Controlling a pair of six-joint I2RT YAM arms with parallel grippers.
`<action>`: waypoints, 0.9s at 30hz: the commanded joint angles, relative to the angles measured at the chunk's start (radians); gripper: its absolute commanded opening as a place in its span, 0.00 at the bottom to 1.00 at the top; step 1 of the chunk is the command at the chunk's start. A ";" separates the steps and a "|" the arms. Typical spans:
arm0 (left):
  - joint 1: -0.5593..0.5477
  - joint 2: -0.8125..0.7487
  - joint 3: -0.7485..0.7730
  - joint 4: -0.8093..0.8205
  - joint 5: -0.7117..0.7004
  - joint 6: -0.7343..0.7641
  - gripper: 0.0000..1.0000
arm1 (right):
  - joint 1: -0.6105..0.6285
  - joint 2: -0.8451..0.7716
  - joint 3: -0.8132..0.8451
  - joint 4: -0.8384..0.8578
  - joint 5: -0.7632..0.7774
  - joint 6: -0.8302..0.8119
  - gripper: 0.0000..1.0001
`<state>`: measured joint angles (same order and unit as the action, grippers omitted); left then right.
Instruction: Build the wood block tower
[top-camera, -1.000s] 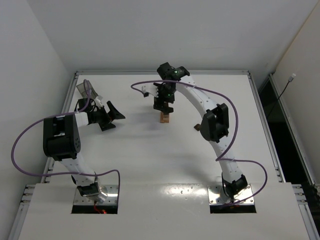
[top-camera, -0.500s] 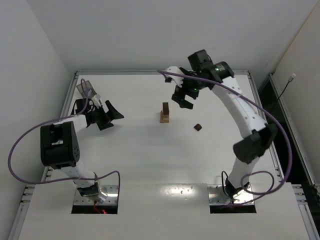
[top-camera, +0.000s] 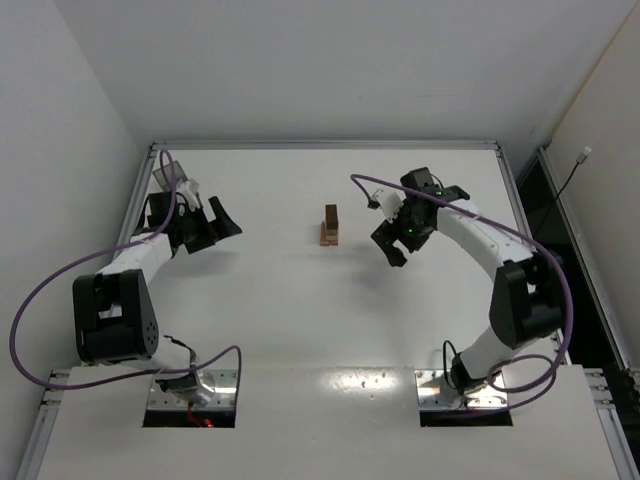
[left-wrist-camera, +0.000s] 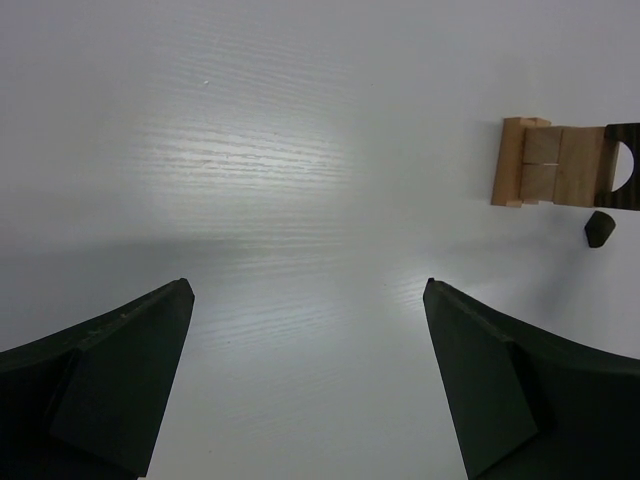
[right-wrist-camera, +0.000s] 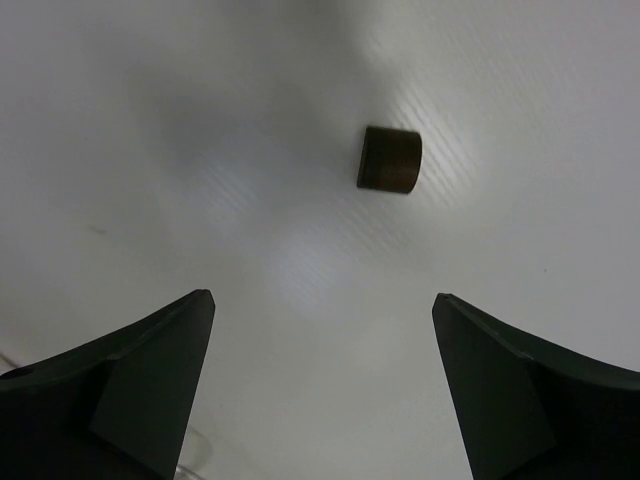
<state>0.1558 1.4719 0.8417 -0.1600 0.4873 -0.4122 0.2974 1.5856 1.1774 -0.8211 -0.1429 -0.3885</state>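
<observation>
The tower (top-camera: 330, 226) stands mid-table: light tan blocks below, a dark brown arch on top. The left wrist view shows it at the upper right, tan blocks (left-wrist-camera: 548, 164) and arch (left-wrist-camera: 622, 168). A small loose dark brown block (right-wrist-camera: 390, 158) lies on the table ahead of my right gripper (right-wrist-camera: 322, 297), which is open and empty above it. The block also shows in the left wrist view (left-wrist-camera: 598, 228); in the top view the right gripper (top-camera: 389, 247) hides it. My left gripper (top-camera: 222, 227) is open and empty at the far left, facing the tower (left-wrist-camera: 308, 288).
A small dark translucent tray (top-camera: 168, 175) sits at the far left corner behind the left arm. The raised table rim (top-camera: 320, 145) runs along the back, with walls close on both sides.
My right arm has swung from over the tower, out to the right and back down over the loose dark block. The tower stands uncovered. The left arm has shifted slightly back.
</observation>
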 joint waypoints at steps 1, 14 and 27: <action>-0.006 -0.041 0.020 -0.035 -0.027 0.046 1.00 | -0.011 0.075 0.043 0.149 -0.026 0.071 0.88; -0.006 -0.041 0.020 -0.026 -0.036 0.046 1.00 | -0.041 0.273 0.064 0.280 -0.015 0.114 0.76; -0.006 -0.009 0.039 -0.026 -0.027 0.046 1.00 | -0.084 0.375 0.123 0.212 -0.026 0.025 0.56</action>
<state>0.1558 1.4643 0.8425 -0.1951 0.4515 -0.3779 0.2180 1.9484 1.2556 -0.6052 -0.1570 -0.3294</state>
